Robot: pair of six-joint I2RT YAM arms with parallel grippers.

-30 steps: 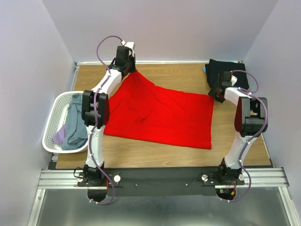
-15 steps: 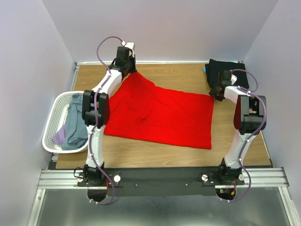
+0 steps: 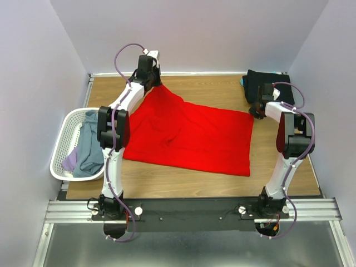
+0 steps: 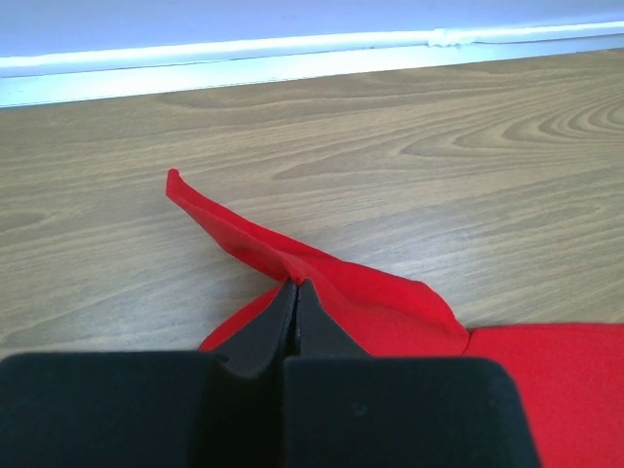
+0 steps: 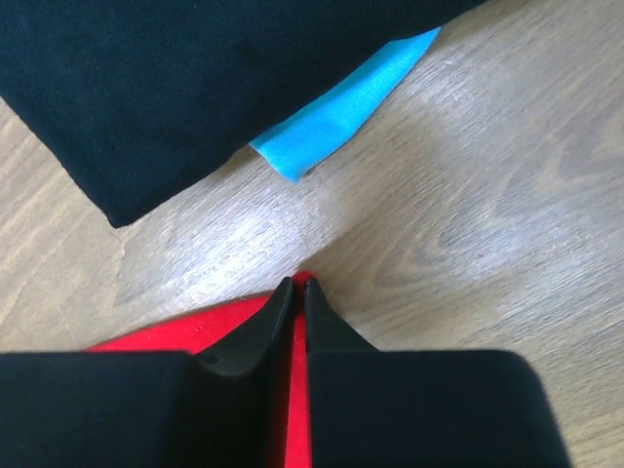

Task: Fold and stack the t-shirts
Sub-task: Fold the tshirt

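Note:
A bright red t-shirt [image 3: 189, 136] lies spread on the wooden table. Its far left corner is pulled up to a point, and my left gripper [image 3: 157, 83] is shut on it. In the left wrist view the pinched red fold [image 4: 390, 302] shows at the tips of that gripper [image 4: 295, 285]. My right gripper [image 3: 254, 111] sits at the shirt's far right corner. In the right wrist view its jaws [image 5: 295, 283] are closed on the red corner [image 5: 175, 336]. A folded black t-shirt [image 3: 267, 83] lies at the back right, over a teal one [image 5: 341, 107].
A white mesh basket [image 3: 62, 144] at the table's left edge holds a grey-blue shirt [image 3: 89, 147] and a lavender one [image 3: 69, 161]. Walls close in the back and both sides. Bare wood shows in front of the red shirt.
The right gripper's jaws have closed on the red shirt's far right corner. The left gripper and the shirt have stayed put.

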